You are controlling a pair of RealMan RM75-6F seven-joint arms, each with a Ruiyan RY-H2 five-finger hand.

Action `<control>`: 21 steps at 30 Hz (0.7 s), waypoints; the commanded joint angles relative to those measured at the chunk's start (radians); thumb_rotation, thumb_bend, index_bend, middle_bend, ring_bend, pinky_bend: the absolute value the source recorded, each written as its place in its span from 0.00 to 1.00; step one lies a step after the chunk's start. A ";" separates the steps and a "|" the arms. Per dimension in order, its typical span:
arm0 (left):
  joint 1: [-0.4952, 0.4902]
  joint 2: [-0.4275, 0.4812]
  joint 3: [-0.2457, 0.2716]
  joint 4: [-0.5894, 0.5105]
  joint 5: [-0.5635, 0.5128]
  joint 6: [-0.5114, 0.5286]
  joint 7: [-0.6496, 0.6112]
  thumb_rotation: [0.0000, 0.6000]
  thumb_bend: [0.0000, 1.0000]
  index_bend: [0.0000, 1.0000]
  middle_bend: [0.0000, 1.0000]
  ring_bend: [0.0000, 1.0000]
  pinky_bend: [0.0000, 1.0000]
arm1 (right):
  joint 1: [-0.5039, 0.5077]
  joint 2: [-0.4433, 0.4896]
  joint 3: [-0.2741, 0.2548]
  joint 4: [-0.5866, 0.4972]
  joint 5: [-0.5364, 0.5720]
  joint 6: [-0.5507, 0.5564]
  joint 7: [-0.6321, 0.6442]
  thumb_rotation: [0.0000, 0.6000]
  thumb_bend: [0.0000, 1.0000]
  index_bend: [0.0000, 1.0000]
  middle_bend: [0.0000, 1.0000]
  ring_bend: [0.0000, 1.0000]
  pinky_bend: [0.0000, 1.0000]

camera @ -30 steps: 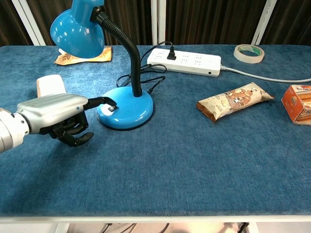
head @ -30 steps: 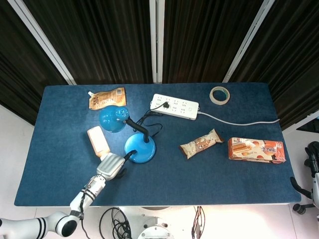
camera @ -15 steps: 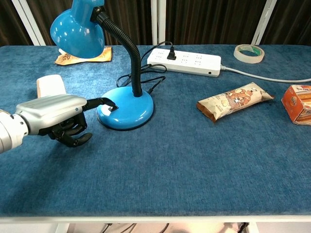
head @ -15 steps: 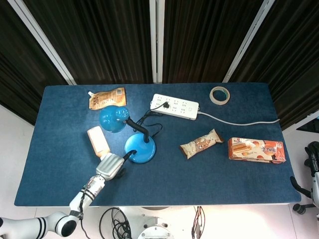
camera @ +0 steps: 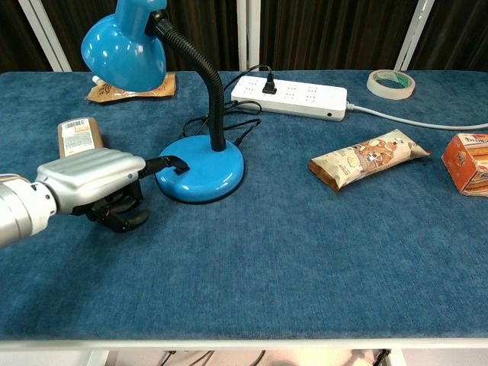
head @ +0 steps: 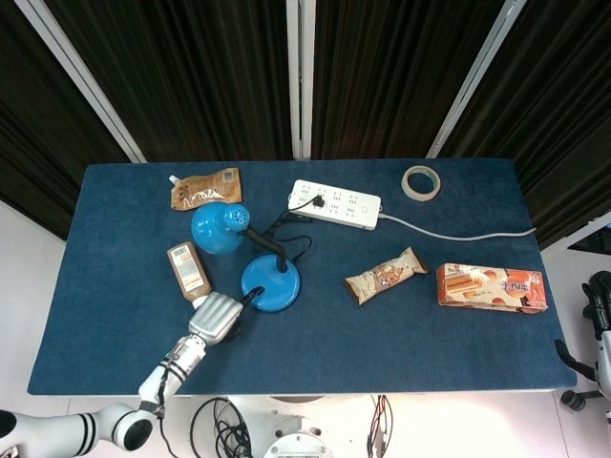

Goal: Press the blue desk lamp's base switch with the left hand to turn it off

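Left hand (camera: 95, 181), one finger out and the rest curled on nothing, has its tip on the base switch (camera: 177, 168) of the blue desk lamp (camera: 200, 168) near the counter's front-left; no glow, looks off, only release left.

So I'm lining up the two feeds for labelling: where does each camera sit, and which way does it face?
Head view: mounted high, looking almost straight down on the blue table; the left arm enters at bottom left, its left hand at the blue desk lamp.
Chest view: low at the table's near edge, looking across it toward the dark curtains; the left hand reaches in from the left with a fingertip on the lamp's base.
Both show the hand, lamp, power strip, tape roll and snack bar.
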 commanded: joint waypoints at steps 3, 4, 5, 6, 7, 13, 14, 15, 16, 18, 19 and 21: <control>0.016 0.008 -0.007 -0.028 0.020 0.056 -0.015 1.00 0.48 0.09 0.88 0.84 0.90 | 0.000 -0.003 0.002 0.005 0.001 0.001 0.004 1.00 0.21 0.00 0.00 0.00 0.00; 0.028 0.019 -0.006 -0.046 0.040 0.089 -0.023 1.00 0.48 0.09 0.88 0.84 0.90 | 0.001 -0.004 0.003 0.007 0.001 0.001 0.005 1.00 0.21 0.00 0.00 0.00 0.00; 0.039 0.030 -0.004 -0.063 0.059 0.119 -0.030 1.00 0.48 0.09 0.88 0.84 0.90 | 0.001 -0.004 0.003 0.008 0.001 0.000 0.006 1.00 0.21 0.00 0.00 0.00 0.00; 0.052 0.043 -0.001 -0.079 0.081 0.154 -0.035 1.00 0.47 0.09 0.88 0.84 0.90 | 0.001 -0.005 0.003 0.008 0.002 0.000 0.007 1.00 0.21 0.00 0.00 0.00 0.00; 0.067 0.059 0.003 -0.096 0.105 0.191 -0.041 1.00 0.47 0.09 0.87 0.83 0.90 | 0.002 -0.004 0.004 0.008 0.002 0.000 0.008 1.00 0.21 0.00 0.00 0.00 0.00; 0.193 0.213 0.030 -0.169 0.233 0.449 -0.104 1.00 0.25 0.19 0.79 0.78 0.84 | 0.002 -0.002 0.006 0.001 -0.007 0.011 0.011 1.00 0.21 0.00 0.00 0.00 0.00; 0.211 0.233 0.030 -0.168 0.246 0.484 -0.116 1.00 0.23 0.21 0.77 0.76 0.82 | 0.002 -0.002 0.006 -0.001 -0.008 0.011 0.010 1.00 0.21 0.00 0.00 0.00 0.00; 0.228 0.251 0.029 -0.165 0.254 0.516 -0.130 1.00 0.18 0.25 0.71 0.69 0.78 | 0.002 -0.002 0.006 -0.003 -0.009 0.012 0.008 1.00 0.21 0.00 0.00 0.00 0.00; 0.249 0.273 0.027 -0.156 0.259 0.551 -0.150 1.00 0.15 0.27 0.66 0.62 0.74 | 0.002 -0.003 0.005 -0.004 -0.011 0.013 0.005 1.00 0.21 0.00 0.00 0.00 0.00; 0.274 0.310 0.029 -0.154 0.238 0.562 -0.173 1.00 0.08 0.27 0.47 0.40 0.60 | 0.003 -0.004 0.005 -0.006 -0.014 0.014 -0.001 1.00 0.21 0.00 0.00 0.00 0.00; 0.285 0.340 0.032 -0.166 0.212 0.548 -0.180 1.00 0.05 0.26 0.37 0.29 0.51 | 0.003 -0.005 0.004 -0.007 -0.017 0.016 -0.005 1.00 0.21 0.00 0.00 0.00 0.00; 0.294 0.387 0.038 -0.183 0.187 0.522 -0.207 1.00 0.02 0.18 0.17 0.11 0.33 | 0.004 -0.007 0.002 -0.009 -0.024 0.018 -0.016 1.00 0.21 0.00 0.00 0.00 0.00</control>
